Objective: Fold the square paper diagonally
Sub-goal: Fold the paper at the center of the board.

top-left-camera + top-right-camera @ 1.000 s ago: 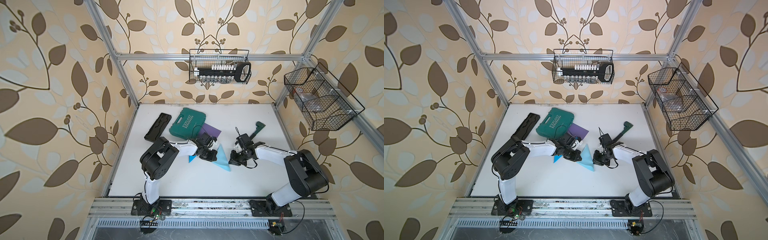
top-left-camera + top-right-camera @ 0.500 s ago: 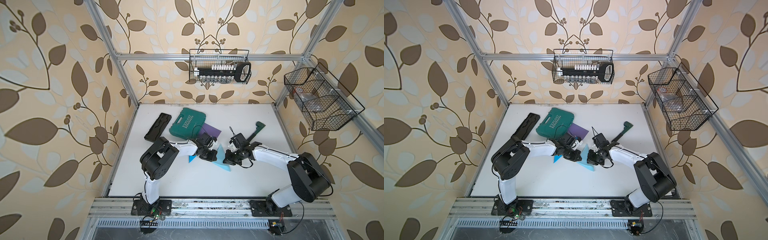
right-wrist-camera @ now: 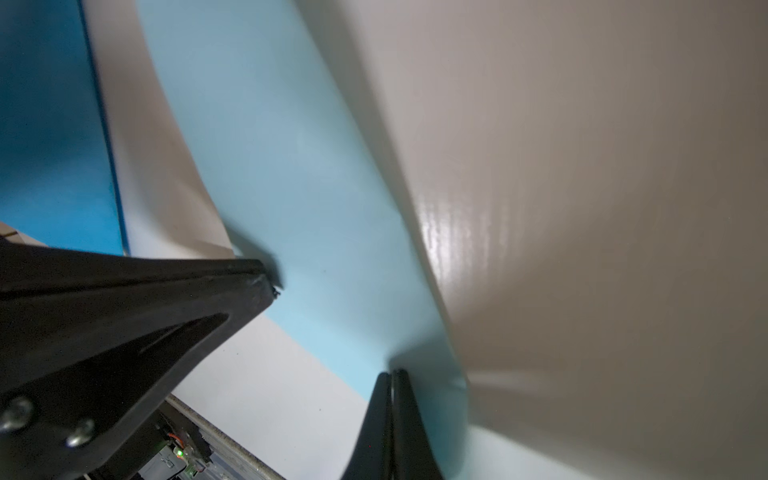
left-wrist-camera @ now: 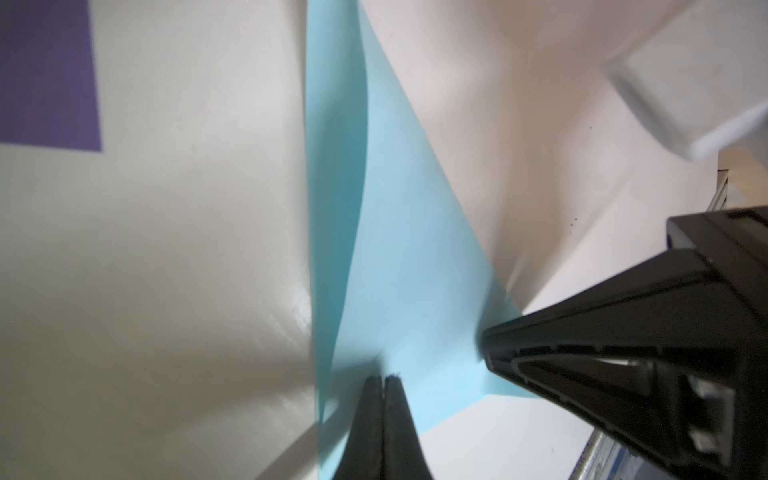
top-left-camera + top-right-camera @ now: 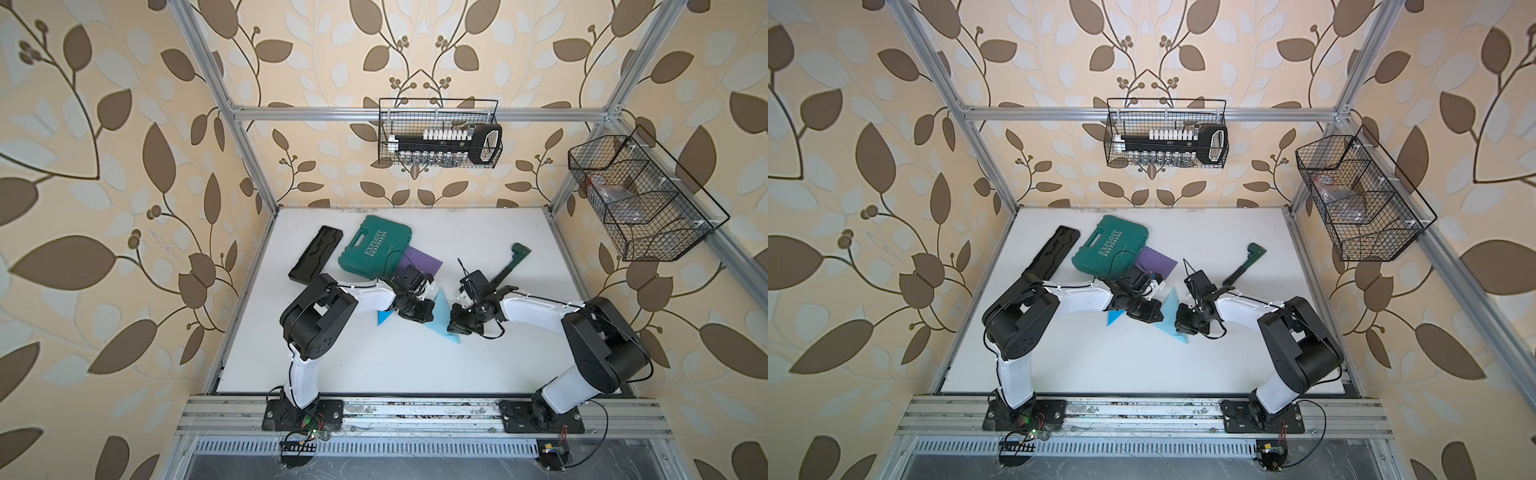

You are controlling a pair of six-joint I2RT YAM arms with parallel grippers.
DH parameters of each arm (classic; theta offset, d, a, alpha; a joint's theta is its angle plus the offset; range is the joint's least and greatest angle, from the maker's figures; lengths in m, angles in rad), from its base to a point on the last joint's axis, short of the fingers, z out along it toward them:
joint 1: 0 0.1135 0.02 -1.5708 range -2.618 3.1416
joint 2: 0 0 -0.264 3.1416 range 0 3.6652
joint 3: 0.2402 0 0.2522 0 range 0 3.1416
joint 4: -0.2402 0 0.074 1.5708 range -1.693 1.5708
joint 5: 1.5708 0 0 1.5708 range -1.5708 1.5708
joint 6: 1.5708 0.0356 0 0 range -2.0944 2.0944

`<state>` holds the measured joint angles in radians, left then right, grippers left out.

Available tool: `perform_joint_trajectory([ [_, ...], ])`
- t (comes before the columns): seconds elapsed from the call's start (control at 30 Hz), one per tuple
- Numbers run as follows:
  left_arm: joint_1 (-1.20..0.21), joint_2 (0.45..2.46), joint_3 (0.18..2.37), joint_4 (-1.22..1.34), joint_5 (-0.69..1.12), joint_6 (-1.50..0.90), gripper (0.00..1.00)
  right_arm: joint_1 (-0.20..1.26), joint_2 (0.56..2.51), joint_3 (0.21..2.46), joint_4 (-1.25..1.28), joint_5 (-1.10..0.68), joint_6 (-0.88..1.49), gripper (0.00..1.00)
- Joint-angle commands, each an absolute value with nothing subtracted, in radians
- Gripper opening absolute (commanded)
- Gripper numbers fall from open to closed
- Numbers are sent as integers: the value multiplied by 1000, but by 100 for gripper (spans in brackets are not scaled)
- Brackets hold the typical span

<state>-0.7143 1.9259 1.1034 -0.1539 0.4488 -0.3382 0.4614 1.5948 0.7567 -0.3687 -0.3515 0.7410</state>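
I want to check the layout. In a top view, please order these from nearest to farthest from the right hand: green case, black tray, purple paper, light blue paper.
From the right hand:
1. light blue paper, at its fingertips
2. purple paper, toward the back wall
3. green case, back left
4. black tray, far left

Light blue paper (image 4: 407, 249) lies folded on the white table (image 4: 166, 249), its top layer bowing up along one edge. Left gripper (image 4: 384, 380) has its jaws pressed together, tips down on the paper. Right gripper (image 4: 488, 351), black, tip touching the paper's far edge. Purple sheet (image 4: 45, 70) at frame corner, apart from the blue. Blurred white arm part (image 4: 685, 83) behind.
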Motion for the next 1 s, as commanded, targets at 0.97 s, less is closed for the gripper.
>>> perform_joint_trajectory([
  [0.97, -704, 1982, 1087, -292, 321, -303, 0, 449, 1483, 734, -405, -360, 756, 0],
])
